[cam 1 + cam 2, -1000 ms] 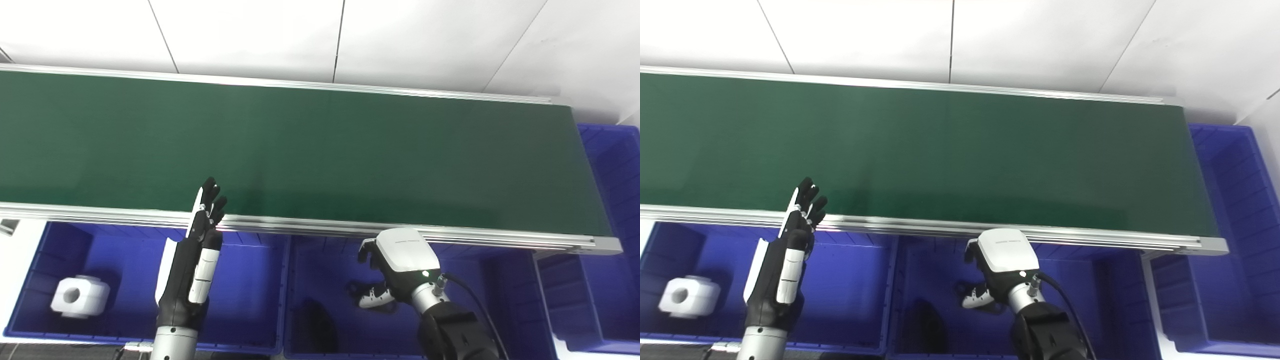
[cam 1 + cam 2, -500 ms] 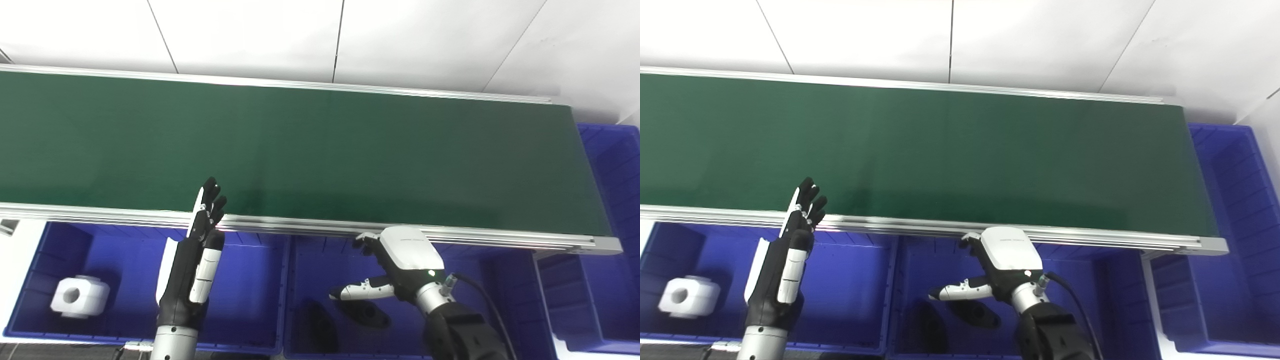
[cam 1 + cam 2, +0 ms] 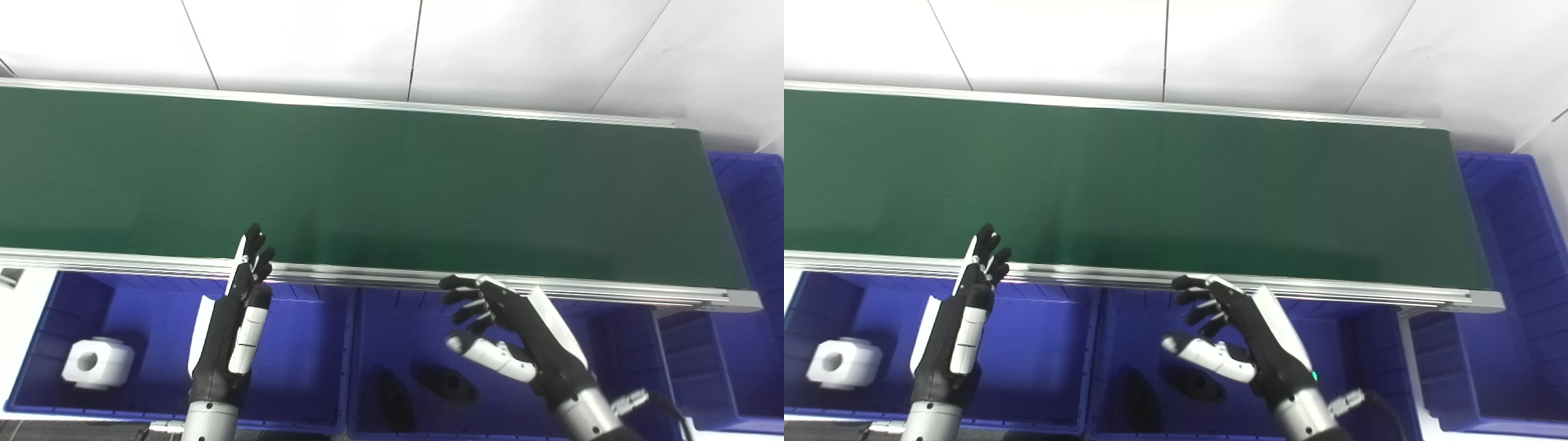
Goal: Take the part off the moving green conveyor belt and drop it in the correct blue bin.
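Over blue bins (image 3: 422, 318), two splayed hands (image 3: 520, 343).

A long green conveyor belt (image 3: 392, 190) ran across the middle of the frame from the left edge to the right, edged by silver metal rails, with nothing resting on its surface. Along the bottom of the frame, below the near rail, sat a row of blue bins. The bin at lower left (image 3: 153, 404) held a white blocky part (image 3: 97, 362). The middle bin (image 3: 508, 422) held two dark parts (image 3: 447, 383) lying near each other.
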You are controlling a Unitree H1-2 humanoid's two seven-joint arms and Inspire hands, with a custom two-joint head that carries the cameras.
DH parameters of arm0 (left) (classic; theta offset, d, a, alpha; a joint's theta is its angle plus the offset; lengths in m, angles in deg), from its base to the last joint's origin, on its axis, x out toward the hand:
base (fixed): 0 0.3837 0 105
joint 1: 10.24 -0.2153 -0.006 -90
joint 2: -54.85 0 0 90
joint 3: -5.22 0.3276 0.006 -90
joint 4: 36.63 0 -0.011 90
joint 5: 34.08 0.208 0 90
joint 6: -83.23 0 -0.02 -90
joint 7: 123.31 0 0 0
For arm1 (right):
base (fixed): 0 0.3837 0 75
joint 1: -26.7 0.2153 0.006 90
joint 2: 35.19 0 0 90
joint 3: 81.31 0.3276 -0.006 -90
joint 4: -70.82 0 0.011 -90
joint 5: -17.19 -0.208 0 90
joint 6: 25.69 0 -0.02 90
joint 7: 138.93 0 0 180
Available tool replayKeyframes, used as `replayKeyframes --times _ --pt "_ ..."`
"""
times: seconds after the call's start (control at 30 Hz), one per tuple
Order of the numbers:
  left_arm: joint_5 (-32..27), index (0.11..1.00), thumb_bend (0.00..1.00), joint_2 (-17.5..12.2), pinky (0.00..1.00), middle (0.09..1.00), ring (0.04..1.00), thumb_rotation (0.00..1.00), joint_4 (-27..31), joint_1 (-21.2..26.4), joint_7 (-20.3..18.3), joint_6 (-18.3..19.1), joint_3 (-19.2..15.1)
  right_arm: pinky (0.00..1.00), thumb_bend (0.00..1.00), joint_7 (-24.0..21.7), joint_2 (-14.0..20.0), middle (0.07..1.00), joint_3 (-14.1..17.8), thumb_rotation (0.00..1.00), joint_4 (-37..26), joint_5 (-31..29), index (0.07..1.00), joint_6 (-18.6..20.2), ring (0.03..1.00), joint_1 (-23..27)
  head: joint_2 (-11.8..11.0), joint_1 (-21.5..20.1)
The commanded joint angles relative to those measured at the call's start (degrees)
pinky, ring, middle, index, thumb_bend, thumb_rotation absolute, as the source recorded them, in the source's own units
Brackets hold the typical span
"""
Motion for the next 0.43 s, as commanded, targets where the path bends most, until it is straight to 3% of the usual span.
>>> replayKeyframes --times 0.0,0.13,0.4 --pt "-2.0 1.0 0.55 -1.7 0.96 1.0 0.958 1.0 1.1 0.3 -0.7 -3.3 -1.0 0.63 0.97 8.0 -4.1 0.74 1.3 0.91 3.8 -10.9 0.813 -12.9 0.675 -1.1 -0.3 -0.8" --pt "-2.1 1.0 0.56 -2.4 0.98 1.0 0.968 1.0 -0.1 0.9 -1.0 -4.4 -1.7 0.71 0.93 13.0 -4.4 0.818 1.8 0.99 10.9 -12.0 0.869 -21.8 0.764 0.8 -1.2 -2.8" --pt "-1.4 1.0 0.59 -2.5 0.96 1.0 0.965 1.0 -0.9 0.5 -1.0 -5.8 -2.0 0.88 0.85 20.5 -4.5 0.946 1.5 0.99 17.5 -12.2 0.979 -28.4 0.894 1.0 -2.7 -3.0"
